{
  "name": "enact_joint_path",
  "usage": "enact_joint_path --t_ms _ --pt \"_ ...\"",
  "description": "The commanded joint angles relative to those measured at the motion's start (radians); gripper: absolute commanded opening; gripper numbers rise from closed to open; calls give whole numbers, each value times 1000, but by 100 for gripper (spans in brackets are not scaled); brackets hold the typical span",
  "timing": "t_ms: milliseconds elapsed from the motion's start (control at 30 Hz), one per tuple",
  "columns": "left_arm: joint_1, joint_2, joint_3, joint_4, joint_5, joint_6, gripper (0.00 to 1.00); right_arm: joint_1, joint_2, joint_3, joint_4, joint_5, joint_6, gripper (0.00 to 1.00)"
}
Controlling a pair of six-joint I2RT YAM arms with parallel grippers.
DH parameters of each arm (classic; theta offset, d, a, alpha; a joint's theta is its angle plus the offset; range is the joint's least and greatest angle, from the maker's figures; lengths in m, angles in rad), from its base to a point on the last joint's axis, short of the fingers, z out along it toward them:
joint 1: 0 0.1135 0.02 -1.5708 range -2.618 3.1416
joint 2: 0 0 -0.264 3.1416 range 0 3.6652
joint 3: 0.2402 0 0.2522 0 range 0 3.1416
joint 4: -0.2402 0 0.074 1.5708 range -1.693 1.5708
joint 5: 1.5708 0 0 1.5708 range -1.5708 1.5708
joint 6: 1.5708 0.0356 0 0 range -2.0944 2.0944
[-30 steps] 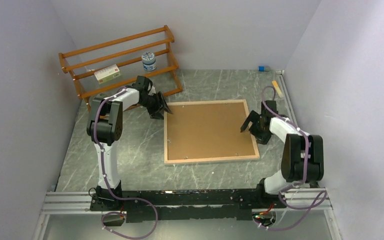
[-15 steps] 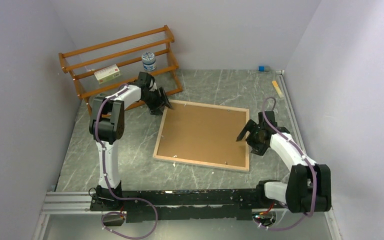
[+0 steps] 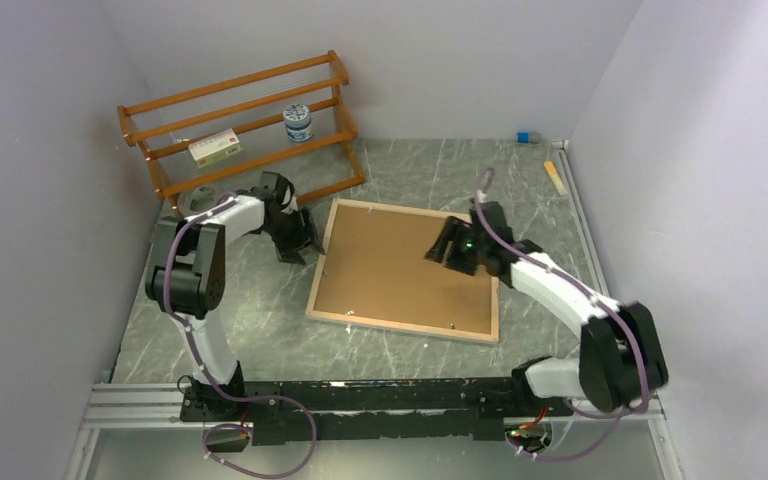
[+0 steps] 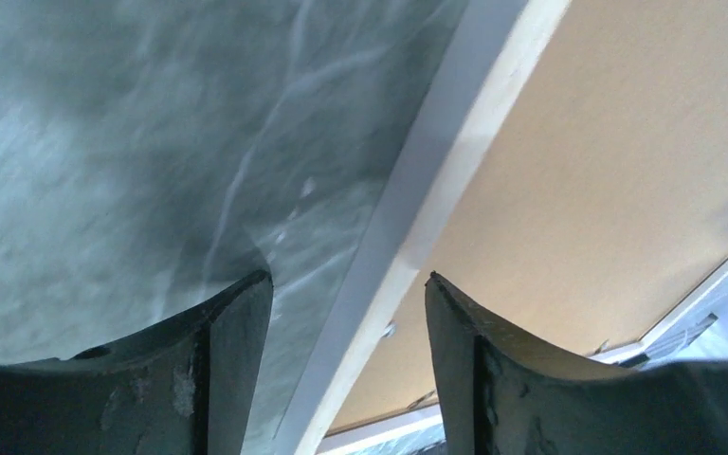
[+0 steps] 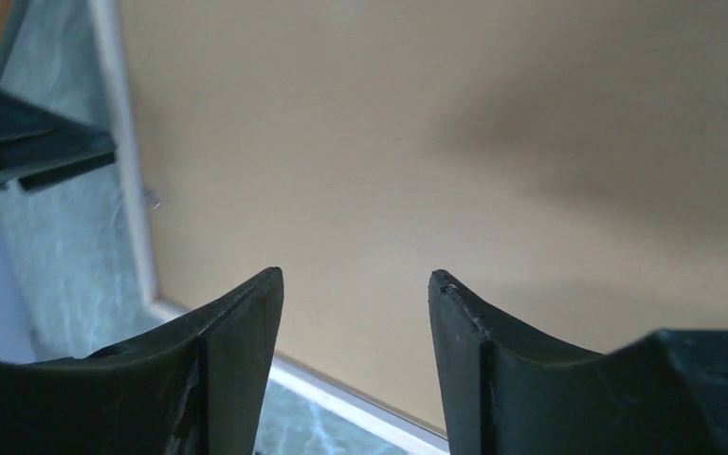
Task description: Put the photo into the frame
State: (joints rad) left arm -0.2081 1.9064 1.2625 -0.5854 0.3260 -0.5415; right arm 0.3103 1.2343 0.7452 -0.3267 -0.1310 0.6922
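Shows large pale-wood-rimmed rectangular frame (image 3: 400, 328) lying back-up, left gripper (image 4: 346, 282) released at its left rim, right gripper (image 5: 354, 275) released over its brown hardboard backing (image 3: 390, 270).

Pale walls (image 3: 410, 60), marbled grey table (image 3: 260, 330) w/ rack (image 3: 250, 80).

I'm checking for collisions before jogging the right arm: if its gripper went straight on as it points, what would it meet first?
Most likely the brown backing board set in the frame; it fills the right wrist view ahead of the open right gripper. Its distance is unclear.
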Motion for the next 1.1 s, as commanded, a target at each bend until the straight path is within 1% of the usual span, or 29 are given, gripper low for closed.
enact_joint_path --t_ms 0,33,67,133,233,367,433,500,600,700,800,933,1067 --pt "61 -110 -126 112 108 -14 61 154 175 98 314 -176 12 58" --pt "69 -118 -159 132 146 -17 54 188 230 128 363 -198 23 56" --pt "72 -119 -177 151 174 -18 49 229 316 159 395 -226 43 53" --pt "76 -106 -197 167 222 -11 41 285 437 230 468 -271 70 44" --pt "79 -76 -202 157 246 -6 34 354 588 348 509 -299 96 36" --pt "84 -53 -196 144 256 -3 26 401 723 467 532 -329 121 30" --pt "85 -50 -194 139 256 3 25 413 764 499 545 -350 127 26" --pt "85 -46 -192 137 265 5 26 424 798 531 540 -367 127 24" --pt "89 -52 -202 151 285 -4 31 439 844 564 533 -386 121 24" --pt "103 -63 -214 174 319 -18 35 457 874 586 508 -374 105 25" --pt "124 -75 -230 193 339 -32 36 461 890 601 482 -346 88 27" --pt "145 -88 -254 231 393 -45 40 460 869 586 472 -303 68 31" --pt "145 -51 -258 257 458 -42 40 460 837 554 498 -271 65 31"
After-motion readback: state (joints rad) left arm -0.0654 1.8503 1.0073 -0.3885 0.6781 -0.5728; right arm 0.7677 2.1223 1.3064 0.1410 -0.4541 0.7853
